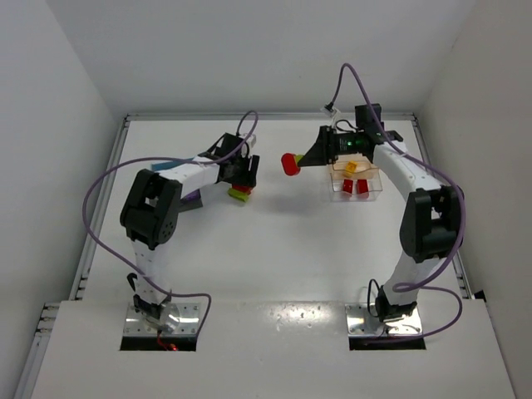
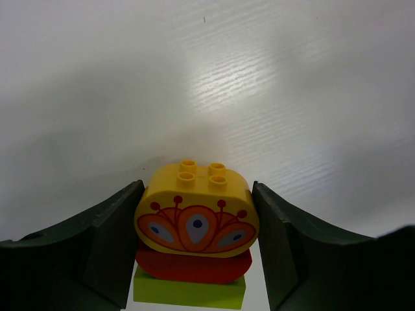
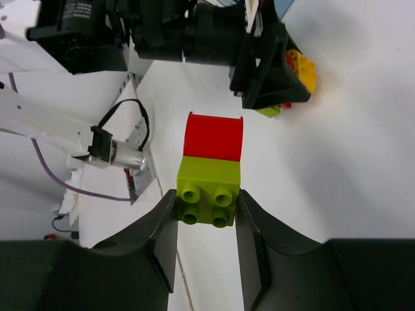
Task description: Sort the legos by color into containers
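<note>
Colour sort about half done, as I judge it from the remote desk. A little left of centre on the white surface [image 1: 274, 249], my left jaws sit closed against the sides of a three-block stack [image 2: 194, 240]. It is a rounded yellow plastic block with a printed fan pattern, on a red block, on a lime green one, not yet pulled apart. I cannot tell whether it rests on the surface or hangs clear.

To the right, the clear rectangular plastic tub [image 1: 381, 179] already holds two red blocks [image 1: 363, 189] and a yellow-and-orange piece [image 1: 351, 167].

Slightly farther, between stack and tub, my right jaws are clamped on the lime green half of a two-block piece [image 3: 211, 172], its red half pointing toward the left arm [image 1: 179, 179].

A dark tub with a blue part [image 1: 162, 166] peeks from under that arm, contents unseen. Both mixed stacks need splitting and binning.
</note>
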Tool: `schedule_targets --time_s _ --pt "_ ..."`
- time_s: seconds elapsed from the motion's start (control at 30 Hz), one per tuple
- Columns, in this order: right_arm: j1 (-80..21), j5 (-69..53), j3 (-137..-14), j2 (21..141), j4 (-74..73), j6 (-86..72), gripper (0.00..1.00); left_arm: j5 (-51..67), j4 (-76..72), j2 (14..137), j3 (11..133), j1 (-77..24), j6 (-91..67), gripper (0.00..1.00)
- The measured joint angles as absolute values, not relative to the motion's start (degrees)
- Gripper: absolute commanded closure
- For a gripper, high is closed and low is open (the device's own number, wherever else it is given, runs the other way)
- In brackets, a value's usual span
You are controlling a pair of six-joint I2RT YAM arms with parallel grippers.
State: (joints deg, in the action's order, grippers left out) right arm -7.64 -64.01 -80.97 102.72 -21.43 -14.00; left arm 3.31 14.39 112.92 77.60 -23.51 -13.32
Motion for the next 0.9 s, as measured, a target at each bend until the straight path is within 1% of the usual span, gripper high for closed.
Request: schedule_targets --time_s 0.17,0.2,0.23,0.27,0.3,0.33,0.37,0.4,0.5,0.53,0.63,0.73,0.8,0.9 --pt "-7.64 -62.72 -80.07 102.72 -22.96 -12.51 0.98 1.17 14.35 116.16 81.47 -24.16 -19.05 0.75" --pt "-7.64 -62.54 -80.03 102.72 -23.14 -12.36 0.98 0.78 14.24 117.01 82.24 -24.47 -20.25 0.73" --pt "-7.64 -62.43 -80.03 102.72 -23.22 -12.19 0.98 0.51 14.24 117.93 82.96 -24.91 -21.61 0.63" --pt "-7.64 -62.26 -80.03 102.72 -23.24 -12.10 0.98 0.32 14.20 118.74 83.50 -25.36 -22.76 0.55" --pt "-7.66 -62.08 -80.03 102.72 -23.24 -11.97 0.98 0.21 14.26 119.44 83.90 -25.93 -23.73 0.35" --pt "-7.66 -61.98 -80.03 102.72 -23.24 -11.94 0.98 0.19 14.37 119.98 84.27 -26.39 -24.51 0.25" --pt "-7.68 -61.87 -80.03 102.72 -23.24 -11.84 0.98 0.19 14.55 120.53 84.82 -26.83 -25.15 0.17" --pt "-7.70 -61.71 -80.03 102.72 -23.24 -11.75 0.98 0.25 14.52 120.90 85.32 -27.14 -25.71 0.12" --pt "-7.70 -61.47 -80.03 102.72 -23.24 -11.55 0.98 0.51 14.74 121.14 86.50 -27.66 -26.63 0.02" --pt "-7.70 -61.45 -80.03 102.72 -23.24 -11.51 0.98 0.86 14.61 121.14 87.02 -27.66 -26.68 0.00" --pt "-7.90 -61.49 -80.03 102.72 -23.24 -11.49 0.98 3.22 14.22 120.77 88.03 -26.70 -26.48 0.00" --pt "-8.08 -61.89 -80.05 102.74 -23.18 -11.51 0.98 9.63 14.00 119.28 87.88 -23.88 -24.49 0.00" --pt "-8.12 -62.65 -80.07 102.87 -22.87 -11.70 0.98 17.56 12.10 116.97 86.00 -20.69 -23.49 0.00" --pt "-8.51 -64.49 -80.42 103.77 -21.34 -13.23 0.98 34.70 6.50 112.44 80.99 -13.30 -24.67 0.00"
